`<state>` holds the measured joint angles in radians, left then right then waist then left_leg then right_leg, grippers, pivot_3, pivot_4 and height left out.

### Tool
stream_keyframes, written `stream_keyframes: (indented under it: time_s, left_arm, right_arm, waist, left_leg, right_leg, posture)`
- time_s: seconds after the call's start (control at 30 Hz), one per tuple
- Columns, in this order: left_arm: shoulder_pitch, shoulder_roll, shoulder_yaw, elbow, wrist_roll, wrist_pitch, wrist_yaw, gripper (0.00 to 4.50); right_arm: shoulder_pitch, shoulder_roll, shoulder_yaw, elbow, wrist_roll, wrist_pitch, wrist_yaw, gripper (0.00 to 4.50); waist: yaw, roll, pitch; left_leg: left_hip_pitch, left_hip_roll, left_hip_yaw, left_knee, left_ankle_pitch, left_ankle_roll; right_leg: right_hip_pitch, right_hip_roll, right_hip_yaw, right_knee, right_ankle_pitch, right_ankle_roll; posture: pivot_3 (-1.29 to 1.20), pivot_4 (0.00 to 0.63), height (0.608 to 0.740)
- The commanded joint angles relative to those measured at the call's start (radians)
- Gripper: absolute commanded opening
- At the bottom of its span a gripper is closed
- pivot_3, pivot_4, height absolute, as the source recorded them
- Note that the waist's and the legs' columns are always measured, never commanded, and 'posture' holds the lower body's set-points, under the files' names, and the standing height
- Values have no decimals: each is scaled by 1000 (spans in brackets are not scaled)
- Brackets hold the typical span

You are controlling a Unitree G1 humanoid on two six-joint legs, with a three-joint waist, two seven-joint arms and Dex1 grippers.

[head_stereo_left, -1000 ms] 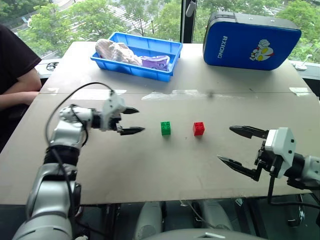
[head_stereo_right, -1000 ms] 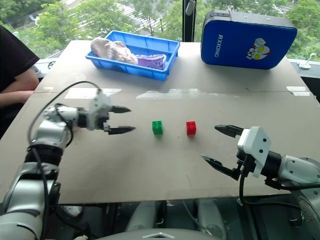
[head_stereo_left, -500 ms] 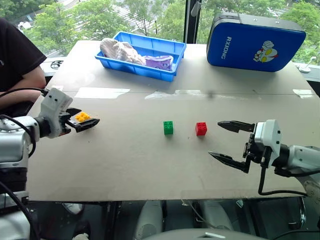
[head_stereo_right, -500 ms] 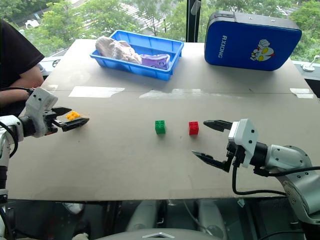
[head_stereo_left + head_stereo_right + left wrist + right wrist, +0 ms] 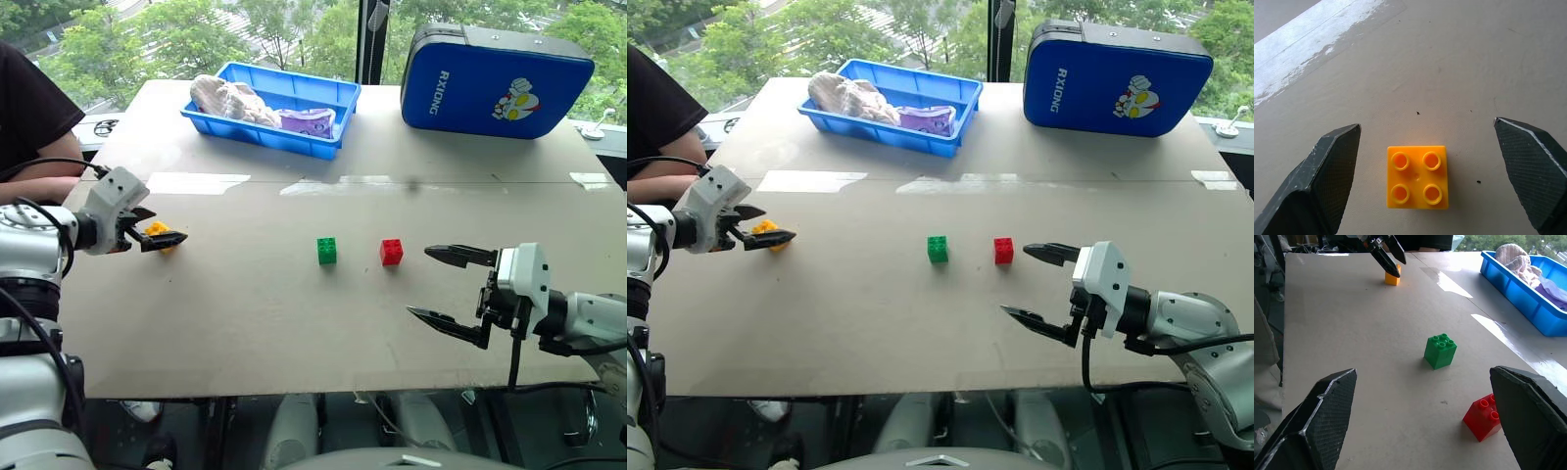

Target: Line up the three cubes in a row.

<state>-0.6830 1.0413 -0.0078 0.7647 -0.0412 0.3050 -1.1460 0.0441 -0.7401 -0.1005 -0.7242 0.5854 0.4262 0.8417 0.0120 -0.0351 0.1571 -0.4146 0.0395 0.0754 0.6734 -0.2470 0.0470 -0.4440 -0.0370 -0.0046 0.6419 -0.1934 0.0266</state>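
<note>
Head views: green cube (image 5: 326, 251) and red cube (image 5: 391, 252) side by side near the middle of the table (image 5: 294, 333), a small gap between them; yellow cube (image 5: 157, 231) well apart, near the table's left edge. Left gripper (image 5: 157, 233) spread wide around the yellow cube, not clamped. Right gripper (image 5: 449, 287) wide open, empty, just right of the red cube. Blue tray (image 5: 328, 102) and blue case (image 5: 495, 83) at the far side.

Left wrist view: yellow cube (image 5: 1417, 176) upright, studs up, between the fingers (image 5: 1327, 171), clear of both.

Right wrist view: green cube (image 5: 1440, 351) and red cube (image 5: 1483, 417) between open fingers (image 5: 1317, 411); yellow cube (image 5: 1392, 277) farther off under the left gripper (image 5: 1388, 254).
</note>
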Motion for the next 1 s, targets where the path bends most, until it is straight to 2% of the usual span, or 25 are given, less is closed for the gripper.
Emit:
stream_keyframes:
  time_s: [0.03, 0.23, 0.27, 0.37, 0.43, 0.47, 0.6, 0.73, 0.87, 1.0]
  left_arm:
    - [-52, 29, -1, 75, 34, -65, -3, 4450]
    - [-88, 0, -11, 178, 70, -125, 5, 4450]
    - [-90, -5, -13, 190, 75, -137, 5, 3882]
    - [-93, -14, -12, 214, 78, -162, 1, 2653]
    - [-94, -21, -3, 224, 67, -179, -15, 1499]
    - [-91, -22, 2, 225, 61, -188, -26, 1247]
    - [-54, -37, 45, 144, -22, -249, -154, 1290]
    - [22, -95, 28, -152, -131, -187, -298, 1290]
    - [59, -145, -48, -320, -114, -209, -346, 1290]
    - [30, -177, -116, -315, -65, -281, -362, 1290]
  right_arm:
    - [4, -11, -41, -38, 22, -3, -9, 4500]
    - [12, -27, -49, -44, 30, -6, 15, 4500]
    - [10, -29, -48, -44, 32, -7, 19, 4500]
    - [4, -35, -44, -44, 34, -10, 28, 4500]
    - [0, -38, -40, -42, 30, -12, 33, 4500]
    - [0, -39, -37, -41, 26, -13, 34, 4500]
    - [8, -39, -32, -41, 17, -19, 37, 4500]
    - [23, -37, -32, -47, 2, -38, 42, 4500]
    - [17, -37, -28, -47, -12, -47, 40, 4500]
    - [22, -39, -31, -61, -15, -42, 36, 4500]
  waist:
    - [1, -1, 0]
    - [2, -1, -1]
    - [2, -1, -1]
    - [2, -1, -1]
    - [2, -2, -1]
    - [2, -2, -1]
    - [2, -2, -1]
    - [6, -2, -1]
    - [2, -2, -1]
    - [-3, -2, -1]
  left_leg:
    - [0, 0, 0, 0, 0, 0]
    - [-1, 0, 1, 0, 0, 0]
    - [-1, 0, 0, 0, 0, 0]
    - [-1, 0, 0, 0, 0, 0]
    - [-1, 0, 0, 0, 0, 0]
    - [-1, 0, 0, 0, 0, 0]
    - [-1, 1, 0, 0, 0, 0]
    - [-1, 1, -1, 0, 0, 0]
    - [-1, 0, -2, 2, 0, 0]
    - [1, 0, -2, 2, 0, 0]
  right_leg:
    - [0, 0, 0, 0, 0, 0]
    - [0, 0, 0, 0, 0, 0]
    - [0, -1, 0, 0, 0, 0]
    - [0, 0, 0, 0, 0, 0]
    - [0, 0, 0, 0, 0, 0]
    - [0, 0, 0, 0, 0, 0]
    - [0, -1, 0, 0, 0, 0]
    - [0, -2, -1, 0, 1, -1]
    - [1, -3, 0, 0, 1, -1]
    - [1, 1, 2, 1, 1, 0]
  posture:
    - [0, 150, 740]
    - [0, 150, 740]
    - [0, 150, 740]
    - [0, 150, 740]
    - [0, 150, 740]
    - [0, 150, 740]
    - [0, 150, 740]
    - [0, 150, 740]
    - [0, 150, 740]
    - [0, 150, 740]
